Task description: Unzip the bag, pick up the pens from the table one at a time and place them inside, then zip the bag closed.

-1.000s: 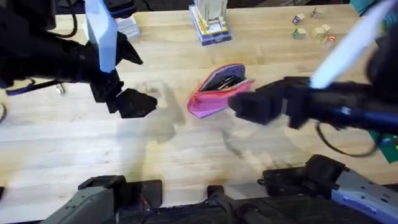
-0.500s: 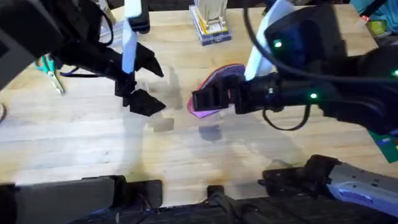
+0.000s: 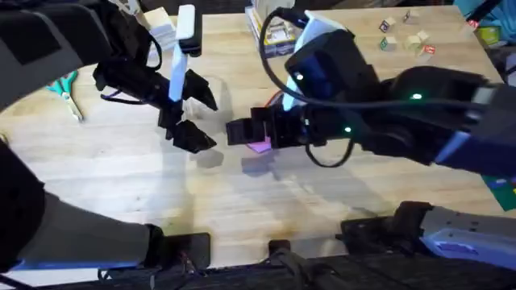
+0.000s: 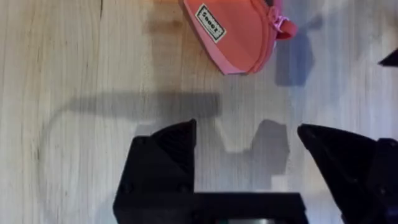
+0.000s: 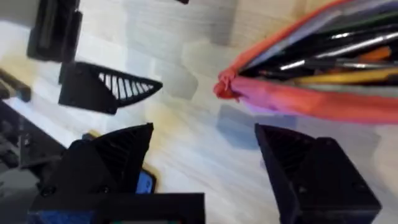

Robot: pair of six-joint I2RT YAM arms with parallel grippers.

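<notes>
Two black two-finger grippers hang over the middle of the large light wooden butcher-block table. Left gripper: fingers spread wide, nothing between them, bare planks and its own shadow below. Right gripper: also spread wide and holding nothing, poised just beside the end of the small oblong pink fabric pencil pouch. Pouch lies on the table beneath the right arm; from overhead just a pink corner peeks out. Its zipper stands open: the right wrist view looks into the dark mouth, where slim pens lie side by side, dark ones with bright streaks, a yellow-tan one lowest. Reddish pull tab sits at the pouch's end in the left wrist view; a small white label is sewn on its side. Farther out on the tabletop: teal-handled scissors near the left edge, a stack of boxes or cards at the far edge, small coloured blocks toward the far right corner.
</notes>
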